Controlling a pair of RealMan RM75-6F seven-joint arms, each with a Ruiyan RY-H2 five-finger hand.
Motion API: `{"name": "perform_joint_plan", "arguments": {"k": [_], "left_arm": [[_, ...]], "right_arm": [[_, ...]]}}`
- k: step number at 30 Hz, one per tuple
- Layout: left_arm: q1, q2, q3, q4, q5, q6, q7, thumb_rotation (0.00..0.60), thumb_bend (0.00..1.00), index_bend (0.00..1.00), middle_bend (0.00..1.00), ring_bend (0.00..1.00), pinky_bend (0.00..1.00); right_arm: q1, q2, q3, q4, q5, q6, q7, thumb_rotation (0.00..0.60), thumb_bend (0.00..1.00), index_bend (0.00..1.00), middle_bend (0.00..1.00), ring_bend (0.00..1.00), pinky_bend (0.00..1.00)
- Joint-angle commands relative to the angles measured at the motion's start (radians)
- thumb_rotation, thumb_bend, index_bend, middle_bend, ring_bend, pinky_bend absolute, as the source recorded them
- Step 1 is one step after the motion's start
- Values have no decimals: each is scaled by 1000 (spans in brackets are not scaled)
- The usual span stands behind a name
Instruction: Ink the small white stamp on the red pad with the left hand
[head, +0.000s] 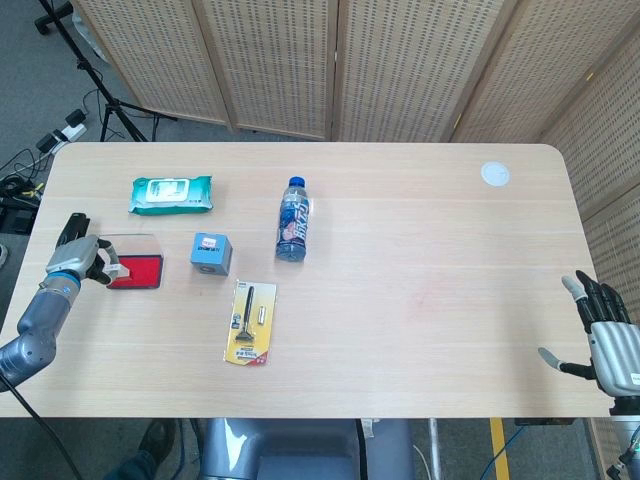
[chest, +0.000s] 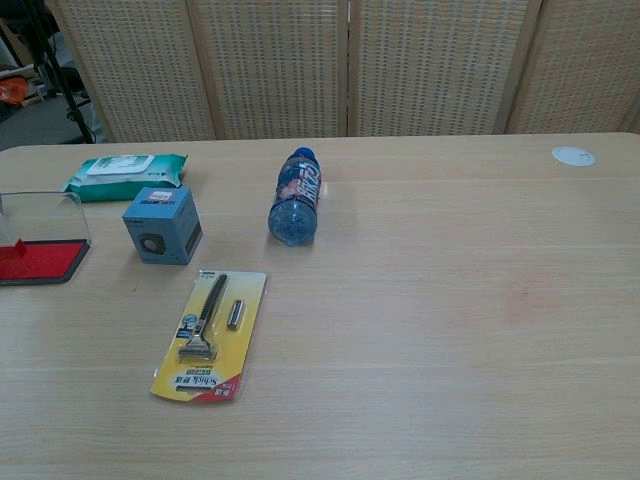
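i have my left hand (head: 82, 257) at the far-left edge of the light wooden table (head: 420, 250), its fingers closed around the small white stamp (head: 113, 268), which it holds over the left end of the flat red ink pad (head: 135, 272). i can't tell whether the stamp face is touching the pad or sitting a little off it, so i judge the inking as either under way or about to be pressed; a firm press on the red surface is what i would still want to see.

my right hand (head: 603, 335) hangs off the near-right corner with its fingers spread and nothing in them.

only the head view shows both hands and the stamp. the chest view shows neither hand; there i get the pad (chest: 35, 260) low and side-on at the left border, with its clear plastic lid (chest: 45, 215) standing up behind it, which is easier to read than from above. a blue cube-shaped box (head: 210, 252) sits just right of the pad.
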Motion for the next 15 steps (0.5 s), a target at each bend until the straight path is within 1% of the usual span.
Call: {"name": "perform_joint_plan", "arguments": {"k": [1,8,15], "left_arm": [[-1,-24,-2,28,26,8,-19,600,414,613,988,945,931],[0,-70,2,83,50,-2,-42,600,415,613,988,945,931],[1,-98,8,129,62,-17,-57,600,419,613,988,945,931]], "right_arm": [[1,-2,0,1,3,-3,-4,600,0,0,0,0,0],[2,-4,3,2,7,-4,-7,600,0,0,0,0,0],[4,-8,3,5,9,-8,-11,600,0,0,0,0,0]]}}
